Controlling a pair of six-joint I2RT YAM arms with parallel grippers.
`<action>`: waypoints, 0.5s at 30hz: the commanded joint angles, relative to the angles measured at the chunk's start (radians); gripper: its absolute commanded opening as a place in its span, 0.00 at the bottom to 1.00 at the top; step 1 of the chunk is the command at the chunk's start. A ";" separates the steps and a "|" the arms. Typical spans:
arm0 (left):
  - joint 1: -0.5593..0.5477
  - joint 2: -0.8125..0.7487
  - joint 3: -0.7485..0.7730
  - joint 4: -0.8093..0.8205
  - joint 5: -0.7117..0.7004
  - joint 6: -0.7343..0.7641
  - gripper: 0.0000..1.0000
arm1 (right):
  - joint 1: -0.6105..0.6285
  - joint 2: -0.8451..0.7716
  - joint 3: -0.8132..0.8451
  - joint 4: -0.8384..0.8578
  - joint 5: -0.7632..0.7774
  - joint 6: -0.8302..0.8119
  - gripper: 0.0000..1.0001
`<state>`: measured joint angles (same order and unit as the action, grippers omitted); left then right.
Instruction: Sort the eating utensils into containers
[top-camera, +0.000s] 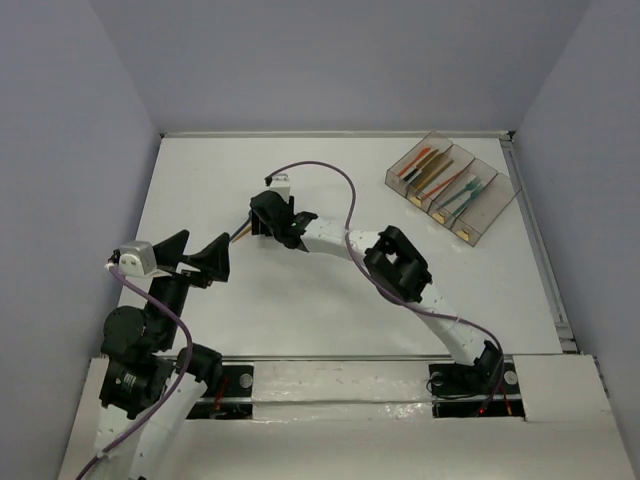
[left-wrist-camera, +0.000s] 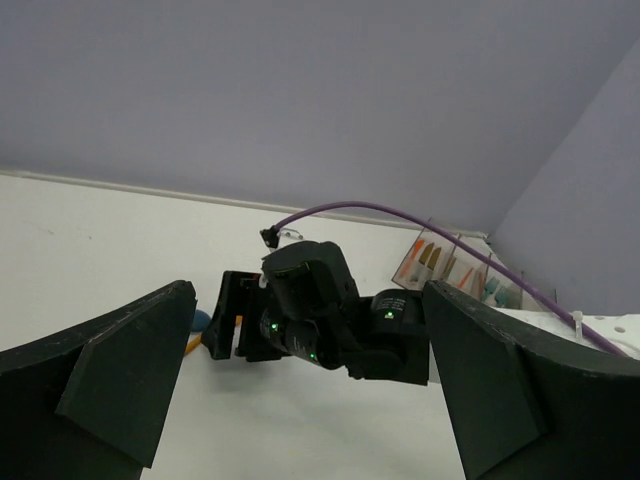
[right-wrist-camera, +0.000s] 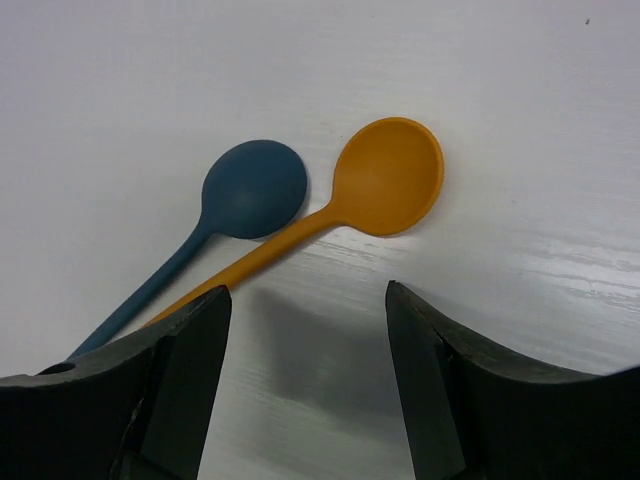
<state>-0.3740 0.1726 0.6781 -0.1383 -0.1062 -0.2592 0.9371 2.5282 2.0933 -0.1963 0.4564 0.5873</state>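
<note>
Right hand hovers open and empty right over the orange spoon and blue spoon, which lie side by side on the tabletop. Left hand is wide open and empty too. The containers are well away, far right.

Plain lavender-grey walls enclose a glossy white table on three sides.
</note>
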 joint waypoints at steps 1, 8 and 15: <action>-0.006 0.010 -0.002 0.042 0.003 0.008 0.99 | -0.034 -0.022 -0.013 -0.042 0.002 0.083 0.69; -0.006 0.016 -0.002 0.046 0.008 0.009 0.99 | -0.093 -0.085 -0.182 0.054 -0.034 0.128 0.68; -0.006 0.027 -0.002 0.048 0.010 0.009 0.99 | -0.158 -0.080 -0.245 0.227 -0.212 0.125 0.59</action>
<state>-0.3740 0.1814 0.6781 -0.1379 -0.1059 -0.2592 0.8040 2.4420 1.8935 -0.0235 0.3538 0.6975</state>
